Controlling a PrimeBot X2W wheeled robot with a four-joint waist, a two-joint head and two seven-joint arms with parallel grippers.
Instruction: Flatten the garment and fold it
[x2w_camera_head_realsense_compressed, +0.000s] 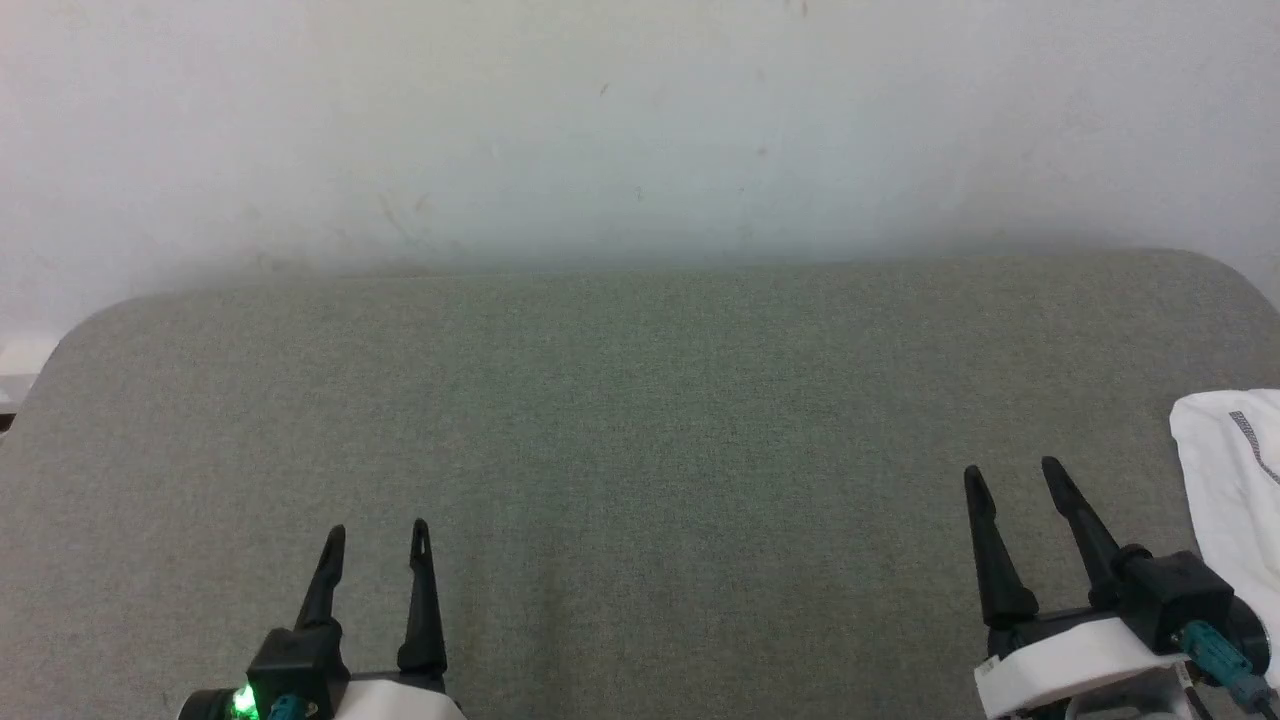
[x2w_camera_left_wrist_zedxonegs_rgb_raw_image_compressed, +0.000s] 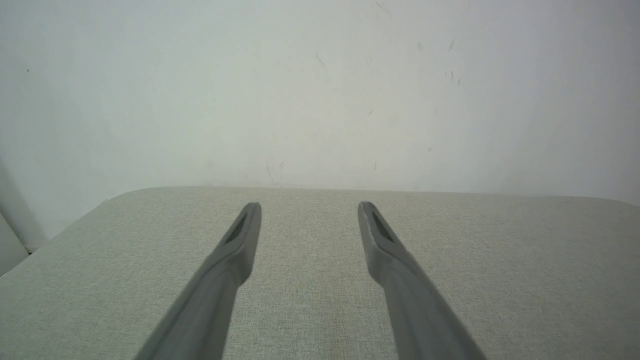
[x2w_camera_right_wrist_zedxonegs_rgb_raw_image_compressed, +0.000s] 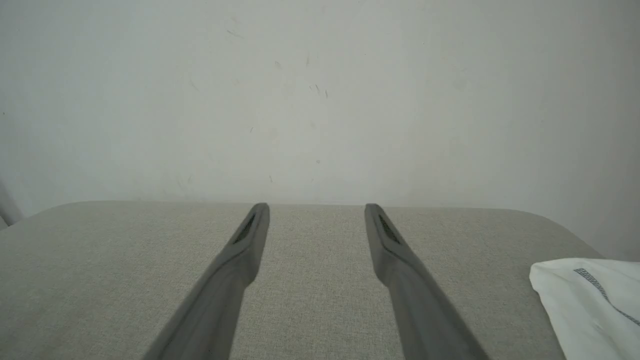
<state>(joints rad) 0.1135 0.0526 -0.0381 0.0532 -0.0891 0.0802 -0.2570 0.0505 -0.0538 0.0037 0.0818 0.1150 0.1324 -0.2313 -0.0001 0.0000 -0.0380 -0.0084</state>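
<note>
**Both claws released; shirt folded flat at the right edge**

Your left claw (x2w_camera_head_realsense_compressed: 378, 527) sits at the lower left of the head view and your right claw (x2w_camera_head_realsense_compressed: 1010, 467) at the lower right. Each has its fingers spread with nothing between them, tips pointing up the frame over the grey tabletop (x2w_camera_head_realsense_compressed: 640, 420). This looks like a resting pose after the work, with the folded shirt set aside. Near the right claw but apart from it, the shirt (x2w_camera_head_realsense_compressed: 1225, 480) lies at the right edge of the frame. It is a smooth, folded white cloth with a strip of dark zigzag stitching showing, and the frame cuts off the rest. Since it lies folded off to one side, you will probably leave it where it is. A white wall (x2w_camera_head_realsense_compressed: 640, 120) runs behind the tabletop.
</note>
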